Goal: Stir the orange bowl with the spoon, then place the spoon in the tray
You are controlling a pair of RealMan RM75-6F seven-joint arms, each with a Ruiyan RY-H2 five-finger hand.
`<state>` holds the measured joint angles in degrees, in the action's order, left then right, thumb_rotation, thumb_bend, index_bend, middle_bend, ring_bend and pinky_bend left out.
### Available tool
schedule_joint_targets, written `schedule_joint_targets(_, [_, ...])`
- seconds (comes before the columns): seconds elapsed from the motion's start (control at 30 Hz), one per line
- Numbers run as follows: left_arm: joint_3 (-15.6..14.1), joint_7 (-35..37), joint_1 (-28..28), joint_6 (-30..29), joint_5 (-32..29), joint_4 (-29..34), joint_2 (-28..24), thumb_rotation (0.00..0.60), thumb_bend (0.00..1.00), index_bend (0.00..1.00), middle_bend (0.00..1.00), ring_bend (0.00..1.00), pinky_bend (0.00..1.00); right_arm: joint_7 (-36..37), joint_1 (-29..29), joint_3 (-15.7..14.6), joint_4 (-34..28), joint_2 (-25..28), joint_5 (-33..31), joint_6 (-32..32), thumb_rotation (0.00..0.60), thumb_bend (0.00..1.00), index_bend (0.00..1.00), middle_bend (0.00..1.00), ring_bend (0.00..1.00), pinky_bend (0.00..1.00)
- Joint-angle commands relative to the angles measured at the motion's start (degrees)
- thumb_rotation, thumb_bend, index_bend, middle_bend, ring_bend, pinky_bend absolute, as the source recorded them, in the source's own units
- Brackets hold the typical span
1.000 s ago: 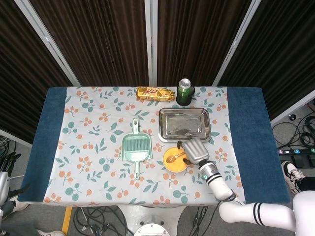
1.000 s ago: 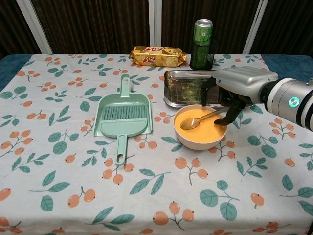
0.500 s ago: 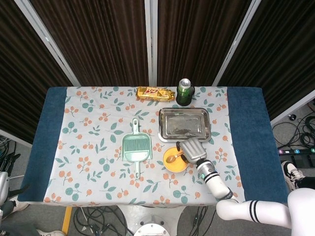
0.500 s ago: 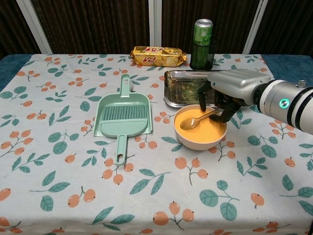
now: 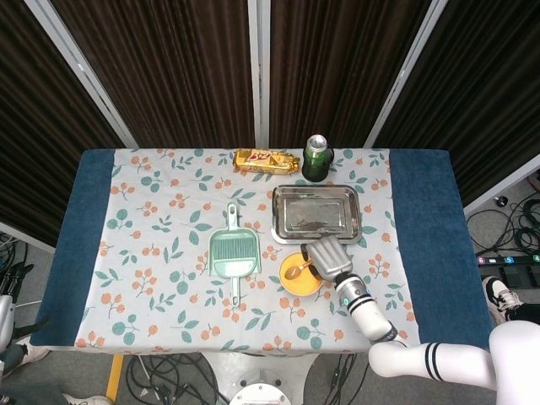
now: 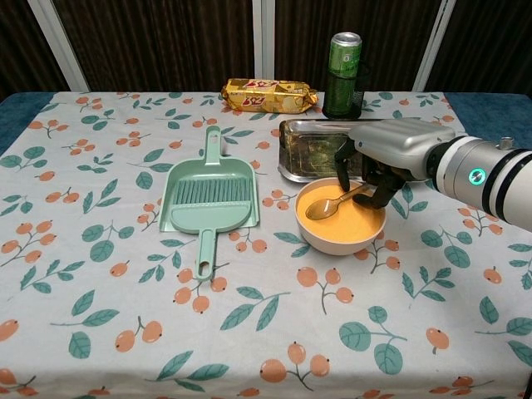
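Note:
The orange bowl [image 6: 332,246] [image 5: 297,288] stands on the floral cloth just in front of the metal tray [image 6: 306,151] [image 5: 316,213]. A gold spoon [image 6: 320,209] [image 5: 294,272] lies in it, its handle pointing right over the rim. My right hand [image 6: 389,150] [image 5: 330,256] hovers over the bowl's right side. Its fingers [image 6: 379,193] curl down around the handle's end, while the thumb is on the near side. The spoon still rests in the bowl. The tray holds nothing. My left hand shows beside the table, at the far left.
A green dustpan [image 6: 208,199] [image 5: 234,253] lies left of the bowl. A green can [image 6: 345,71] [image 5: 317,156] stands behind the tray, and a yellow snack packet [image 6: 268,94] [image 5: 266,160] lies to its left at the table's back.
My right hand has shifted a little left over the bowl and its fingers have curled lower around the spoon handle. The spoon has barely moved.

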<state>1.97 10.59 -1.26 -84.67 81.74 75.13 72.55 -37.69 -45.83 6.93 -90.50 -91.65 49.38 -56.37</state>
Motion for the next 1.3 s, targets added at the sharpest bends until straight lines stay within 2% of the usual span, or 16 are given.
schedule_joint_targets(0.03, [0.0, 0.02, 0.01, 0.02, 0.02, -0.06, 0.03, 0.6, 0.14, 0.18, 0.18, 0.12, 0.14, -0.33, -0.18, -0.13, -0.01, -0.02, -0.27, -0.03, 0.6, 0.33, 0.52, 0.96, 0.99, 1.0])
schedule_joint_targets(0.43, [0.06, 0.23, -0.14, 0.13, -0.18, -0.31, 0.2, 0.6, 0.14, 0.18, 0.18, 0.12, 0.14, -0.93, -0.81, -0.46, 0.28, -0.34, -1.07, -0.2, 0.6, 0.33, 0.56, 0.96, 0.99, 1.0])
schedule_joint_targets(0.67, [0.07, 0.25, -0.26, -0.07, -0.1, -0.26, 0.0, 0.6, 0.14, 0.18, 0.18, 0.12, 0.14, -2.11, -1.31, -0.6, -1.57, 1.71, 1.26, -1.35, 0.6, 0.39, 0.62, 0.96, 0.99, 1.0])
schedule_joint_targets(0.8, [0.07, 0.14, -0.24, -0.25, 0.13, 0.0, -0.17, 0.6, 0.14, 0.18, 0.18, 0.12, 0.14, -6.32, -2.85, -1.08, -3.83, 4.88, 2.67, -1.52, 0.6, 0.4, 0.64, 0.97, 0.99, 1.0])
schedule_joint_targets(1.03, [-0.02, -0.23, -0.5, -0.73, 0.29, 0.65, -0.44, 0.6, 0.14, 0.18, 0.18, 0.12, 0.14, -18.4, -7.27, -3.24, -5.75, 9.52, 5.68, -1.19, 0.6, 0.42, 0.67, 0.97, 0.99, 1.0])
schedule_joint_targets(1.3, [-0.23, -0.56, -0.76, -0.99, 0.48, 1.29, -0.78, 0.6, 0.14, 0.18, 0.18, 0.12, 0.14, -29.84, -10.92, -7.07, -2.78, 9.73, 9.62, -0.44, 0.6, 0.43, 0.7, 0.97, 0.99, 1.0])
